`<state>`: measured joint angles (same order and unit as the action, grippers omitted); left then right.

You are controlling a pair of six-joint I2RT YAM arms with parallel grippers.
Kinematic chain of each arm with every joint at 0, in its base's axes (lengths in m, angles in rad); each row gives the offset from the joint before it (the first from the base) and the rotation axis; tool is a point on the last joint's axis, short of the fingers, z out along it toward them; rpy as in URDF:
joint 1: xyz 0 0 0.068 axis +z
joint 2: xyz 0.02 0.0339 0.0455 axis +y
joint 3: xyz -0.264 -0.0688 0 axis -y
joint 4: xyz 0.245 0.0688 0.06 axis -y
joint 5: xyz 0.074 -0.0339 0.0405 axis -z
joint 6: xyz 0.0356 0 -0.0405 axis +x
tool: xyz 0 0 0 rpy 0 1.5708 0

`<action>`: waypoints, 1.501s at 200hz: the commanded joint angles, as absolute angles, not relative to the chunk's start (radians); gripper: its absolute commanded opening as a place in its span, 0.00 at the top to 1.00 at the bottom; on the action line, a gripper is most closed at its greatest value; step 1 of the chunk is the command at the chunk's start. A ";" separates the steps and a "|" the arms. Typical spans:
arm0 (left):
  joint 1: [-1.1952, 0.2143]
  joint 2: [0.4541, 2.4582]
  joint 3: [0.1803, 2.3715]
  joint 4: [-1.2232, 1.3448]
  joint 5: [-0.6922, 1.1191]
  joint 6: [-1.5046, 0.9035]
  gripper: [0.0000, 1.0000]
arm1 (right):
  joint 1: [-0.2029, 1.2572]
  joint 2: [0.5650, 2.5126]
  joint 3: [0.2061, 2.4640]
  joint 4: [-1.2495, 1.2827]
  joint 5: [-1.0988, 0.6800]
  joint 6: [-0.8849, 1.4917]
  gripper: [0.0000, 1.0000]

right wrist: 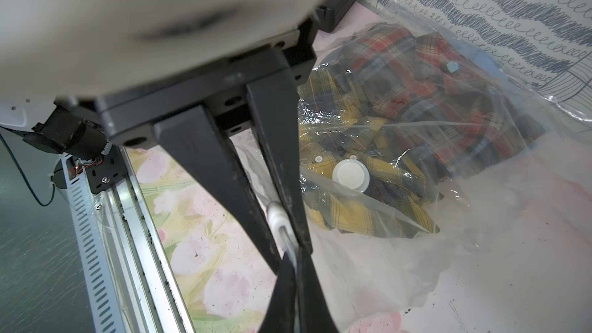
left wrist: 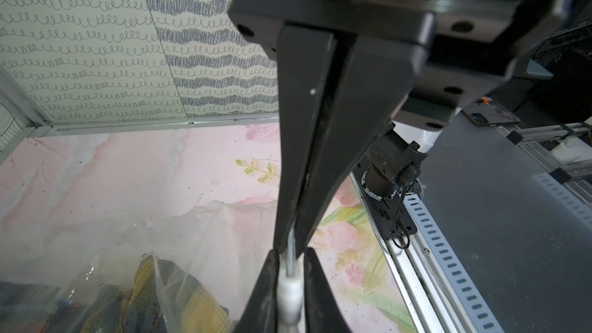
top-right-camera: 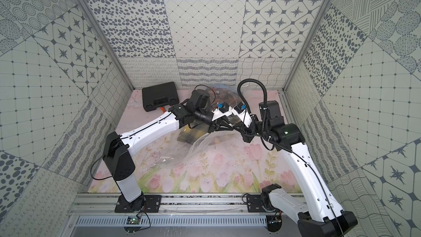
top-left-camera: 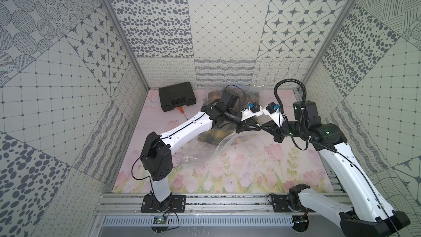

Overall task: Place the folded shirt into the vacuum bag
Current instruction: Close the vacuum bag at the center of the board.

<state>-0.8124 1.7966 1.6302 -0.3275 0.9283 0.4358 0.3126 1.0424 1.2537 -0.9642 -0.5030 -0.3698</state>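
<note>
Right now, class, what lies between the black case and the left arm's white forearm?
An orange-handled screwdriver, its handle by the black case and its shaft pointing toward the left arm. Both top views show it.

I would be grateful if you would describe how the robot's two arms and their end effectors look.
Both the left arm and right arm have white shells with black joint housings. A ribbed black hose loops over the right arm; thin black wires run along both. The left end effector and right end effector each have two tapering black fingers.
</note>
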 commanded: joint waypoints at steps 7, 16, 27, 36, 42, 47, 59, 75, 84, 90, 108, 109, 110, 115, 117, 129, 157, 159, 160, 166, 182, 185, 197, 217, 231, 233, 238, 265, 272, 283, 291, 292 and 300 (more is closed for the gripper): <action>-0.817 1.810 1.652 -0.313 0.934 0.396 0.94 | 0.318 1.013 1.244 -0.880 -0.524 -0.351 1.00; -0.813 1.806 1.644 -0.316 0.929 0.398 0.94 | 0.316 1.011 1.243 -0.876 -0.519 -0.350 1.00; -0.809 1.797 1.623 -0.317 0.914 0.403 0.94 | 0.314 1.005 1.243 -0.870 -0.517 -0.347 1.00; -0.804 1.789 1.608 -0.324 0.892 0.410 0.94 | 0.311 1.000 1.244 -0.866 -0.510 -0.342 1.00; -0.799 1.782 1.599 -0.333 0.871 0.415 0.94 | 0.311 0.998 1.245 -0.867 -0.505 -0.343 1.00; -0.795 1.778 1.592 -0.342 0.849 0.419 0.95 | 0.310 0.995 1.244 -0.867 -0.499 -0.344 1.00; -0.782 1.768 1.581 -0.371 0.795 0.424 0.95 | 0.308 0.989 1.244 -0.868 -0.479 -0.347 1.00; -0.761 1.756 1.563 -0.389 0.752 0.398 0.95 | 0.306 0.984 1.241 -0.867 -0.468 -0.347 1.00; -0.756 1.748 1.549 -0.394 0.744 0.384 0.94 | 0.303 0.983 1.240 -0.863 -0.463 -0.346 1.00; -0.755 1.742 1.538 -0.394 0.740 0.378 0.93 | 0.301 0.982 1.239 -0.859 -0.460 -0.343 1.00; -0.758 1.732 1.505 -0.388 0.741 0.358 0.91 | 0.296 0.984 1.238 -0.849 -0.456 -0.336 1.00; -0.759 1.732 1.503 -0.387 0.740 0.358 0.91 | 0.296 0.985 1.238 -0.848 -0.456 -0.335 1.00; -0.759 1.731 1.500 -0.386 0.739 0.357 0.91 | 0.296 0.985 1.238 -0.848 -0.456 -0.336 1.00; -0.759 1.728 1.490 -0.381 0.734 0.351 0.91 | 0.295 0.984 1.239 -0.846 -0.457 -0.333 1.00; -0.759 1.727 1.487 -0.379 0.733 0.350 0.91 | 0.294 0.985 1.239 -0.845 -0.457 -0.332 1.00; -0.761 1.723 1.463 -0.370 0.721 0.343 0.91 | 0.289 0.982 1.241 -0.839 -0.461 -0.326 1.00; -0.768 1.718 1.412 -0.353 0.683 0.329 0.92 | 0.273 0.973 1.249 -0.834 -0.466 -0.314 1.00; -0.767 1.718 1.407 -0.349 0.680 0.327 0.92 | 0.272 0.971 1.249 -0.834 -0.463 -0.314 1.00; -0.767 1.718 1.405 -0.348 0.679 0.327 0.92 | 0.272 0.971 1.249 -0.833 -0.462 -0.314 1.00; -0.767 1.717 1.390 -0.341 0.670 0.324 0.93 | 0.269 0.968 1.246 -0.832 -0.451 -0.314 1.00; -0.766 1.713 1.359 -0.335 0.642 0.318 0.94 | 0.261 0.966 1.242 -0.831 -0.440 -0.313 1.00; -0.765 1.713 1.357 -0.336 0.639 0.318 0.94 | 0.261 0.966 1.241 -0.829 -0.440 -0.311 1.00; -0.764 1.713 1.353 -0.343 0.636 0.320 0.95 | 0.259 0.966 1.239 -0.828 -0.448 -0.306 1.00; -0.764 1.707 1.359 -0.336 0.658 0.306 0.98 | 0.259 0.972 1.237 -0.828 -0.454 -0.301 1.00; -0.765 1.703 1.366 -0.302 0.691 0.280 1.00 | 0.266 0.989 1.232 -0.847 -0.474 -0.306 1.00; -0.766 1.702 1.367 -0.295 0.696 0.274 1.00 | 0.269 0.992 1.231 -0.847 -0.474 -0.305 1.00; -0.768 1.700 1.371 -0.277 0.711 0.259 1.00 | 0.271 0.998 1.223 -0.845 -0.477 -0.301 1.00; -0.794 1.688 1.377 -0.160 0.761 0.190 1.00 | 0.280 1.023 1.191 -0.816 -0.550 -0.271 1.00; -0.804 1.683 1.379 -0.140 0.772 0.179 1.00 | 0.282 1.030 1.186 -0.815 -0.567 -0.268 1.00; -0.816 1.680 1.381 -0.112 0.783 0.162 1.00 | 0.287 1.038 1.179 -0.810 -0.570 -0.267 0.98; -0.822 1.678 1.386 -0.105 0.792 0.158 1.00 | 0.288 1.043 1.175 -0.808 -0.573 -0.266 0.96; -0.823 1.677 1.386 -0.104 0.792 0.158 1.00 | 0.289 1.044 1.175 -0.808 -0.574 -0.266 0.95; -0.828 1.678 1.390 -0.106 0.793 0.160 1.00 | 0.291 1.049 1.173 -0.809 -0.581 -0.269 0.93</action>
<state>-0.7948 1.6978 1.3788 -0.1604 0.7746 0.2417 0.2794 1.0355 1.1805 -0.9005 -0.5056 -0.2867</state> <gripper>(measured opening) 0.104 0.060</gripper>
